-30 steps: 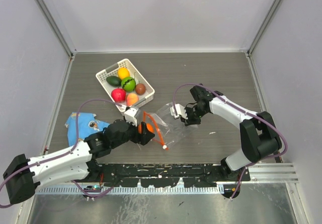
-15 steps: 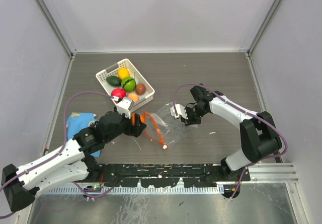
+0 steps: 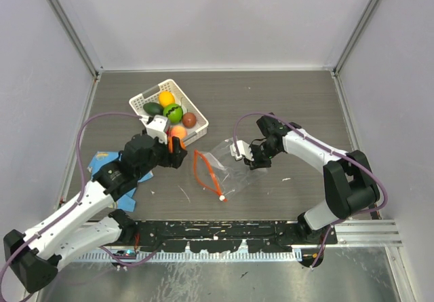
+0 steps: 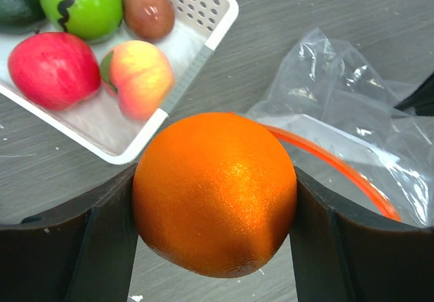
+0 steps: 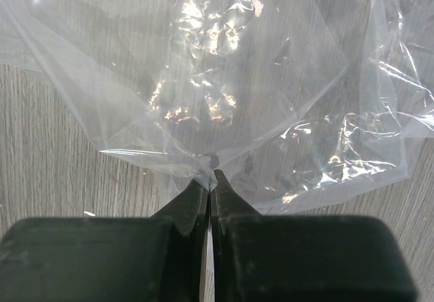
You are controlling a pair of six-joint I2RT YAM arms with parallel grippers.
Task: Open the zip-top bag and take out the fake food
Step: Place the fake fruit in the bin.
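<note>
Left hand (image 3: 173,146): closed on the orange fruit (image 4: 215,193), one finger pressed against each side of it.
Orange fruit: fills the gap between the left hand's fingers and is held clear of the bench (image 3: 285,105).
Basket (image 4: 203,51): white, just ahead and to the left of the left hand, its near corner close beyond the held fruit.
In the basket: red fruit (image 4: 54,68), peach fruit (image 4: 139,78), green fruit (image 4: 81,3), brown fruit (image 4: 148,10), dark green fruit (image 3: 153,109) and yellow fruit (image 3: 166,98).
Zip-top bag (image 5: 224,78): lies crumpled on the bench between the two hands, to the right of the left hand. Its orange zip strip (image 3: 203,170) is on the side nearest that hand.
Right hand (image 5: 211,183): fingers pressed together, pinching a fold of the bag's plastic at their tips.
Blue cloth (image 3: 102,161): on the bench behind the left hand, partly under that arm.
</note>
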